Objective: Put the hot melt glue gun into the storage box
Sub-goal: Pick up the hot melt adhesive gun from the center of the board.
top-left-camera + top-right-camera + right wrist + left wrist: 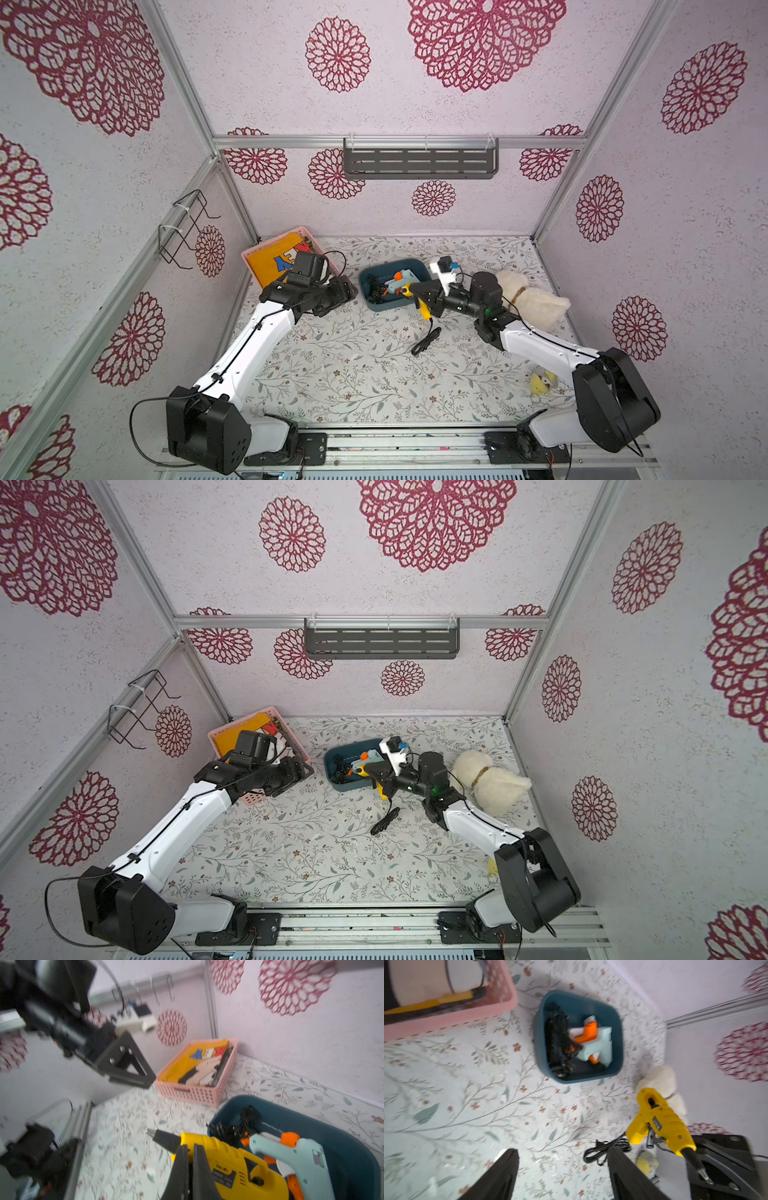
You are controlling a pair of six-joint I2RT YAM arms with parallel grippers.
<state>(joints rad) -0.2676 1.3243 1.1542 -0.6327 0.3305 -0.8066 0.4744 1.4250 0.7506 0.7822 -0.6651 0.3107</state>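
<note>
Hanging beside the storage box (538, 1043), the yellow glue gun (228, 1158) is pinched by the right gripper (190, 1147); the left gripper (562, 1150) is spread wide, empty.

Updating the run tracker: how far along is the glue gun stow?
Done: a light blue glue gun already lies in the storage box. In hand: the right gripper is shut on the yellow glue gun near its front end, apparently lifted, beside the box and not inside. Remaining: carry it over, lower, release; its cord hangs in the air. The left gripper is open and empty.
</note>
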